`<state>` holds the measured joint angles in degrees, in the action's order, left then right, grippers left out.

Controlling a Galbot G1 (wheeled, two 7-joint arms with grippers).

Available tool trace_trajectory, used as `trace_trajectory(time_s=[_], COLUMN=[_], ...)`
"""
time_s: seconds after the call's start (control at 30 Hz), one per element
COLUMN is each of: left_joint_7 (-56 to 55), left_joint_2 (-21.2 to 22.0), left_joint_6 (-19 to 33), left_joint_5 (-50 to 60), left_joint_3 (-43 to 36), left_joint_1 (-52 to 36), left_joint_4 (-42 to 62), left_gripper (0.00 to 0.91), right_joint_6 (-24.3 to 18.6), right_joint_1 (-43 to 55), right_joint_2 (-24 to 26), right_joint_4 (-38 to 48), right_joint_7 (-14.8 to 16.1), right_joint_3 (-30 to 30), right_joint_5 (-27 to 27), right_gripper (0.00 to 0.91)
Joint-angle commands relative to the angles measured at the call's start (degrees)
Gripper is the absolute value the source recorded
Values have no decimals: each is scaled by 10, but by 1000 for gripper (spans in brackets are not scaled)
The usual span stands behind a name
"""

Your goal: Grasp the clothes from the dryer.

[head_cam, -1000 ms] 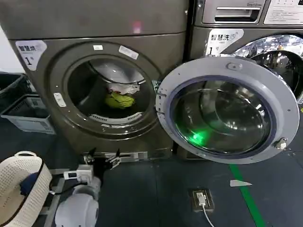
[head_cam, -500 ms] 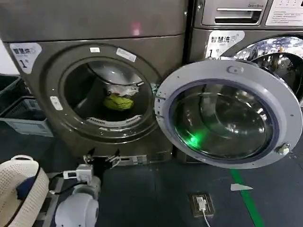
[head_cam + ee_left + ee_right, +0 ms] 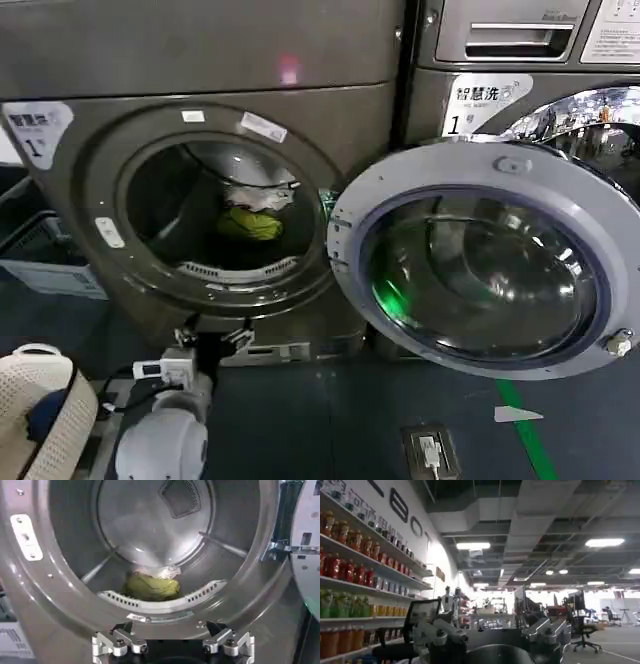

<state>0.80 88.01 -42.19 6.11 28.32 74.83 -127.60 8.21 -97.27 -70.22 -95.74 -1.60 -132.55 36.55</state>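
Nearest thing in the head view is the left gripper [image 3: 213,336], sitting low in front of the dryer [image 3: 330,50], just under the bottom edge of the round port. Its two fingers are spread wide with nothing between them; the left wrist view shows the same, both fingertips apart and aimed straight into the drum.

So task-wise, basically nothing is grabbed yet. The dryer's glass door [image 3: 490,255] is already swung open to the right, so access is sorted. What's left, as I read it: reach up and through the port, get down onto the bundle, close on it, pull it out.

The clothes [image 3: 250,222] sit at the bottom of the drum toward the back: a lime yellow-green wad with a white piece on its far side, touching it. From the left wrist view the clothes [image 3: 151,587] lie beyond the perforated lint guard [image 3: 165,601] at the port lip, well apart from the gripper and higher than it, roughly centred between the fingers.

The right gripper [image 3: 490,637] is parked away from the machines, pointing off into the room, fingers open and empty.
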Motion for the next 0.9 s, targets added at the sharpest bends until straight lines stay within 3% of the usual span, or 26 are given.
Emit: trace_trajectory(time_s=[0.03,0.9], left_joint_7=[-2,-2], left_joint_2=[0,1], left_joint_6=[-28,-28], left_joint_5=[1,3], left_joint_3=[0,1], left_joint_1=[1,-1], left_joint_4=[6,3], left_gripper=[907,907], right_joint_6=[0,-1], right_joint_1=[0,2], right_joint_2=[-2,-1], right_joint_4=[0,1], right_joint_7=[1,4], right_joint_3=[0,1], right_joint_5=[0,-1], right_gripper=[907,907])
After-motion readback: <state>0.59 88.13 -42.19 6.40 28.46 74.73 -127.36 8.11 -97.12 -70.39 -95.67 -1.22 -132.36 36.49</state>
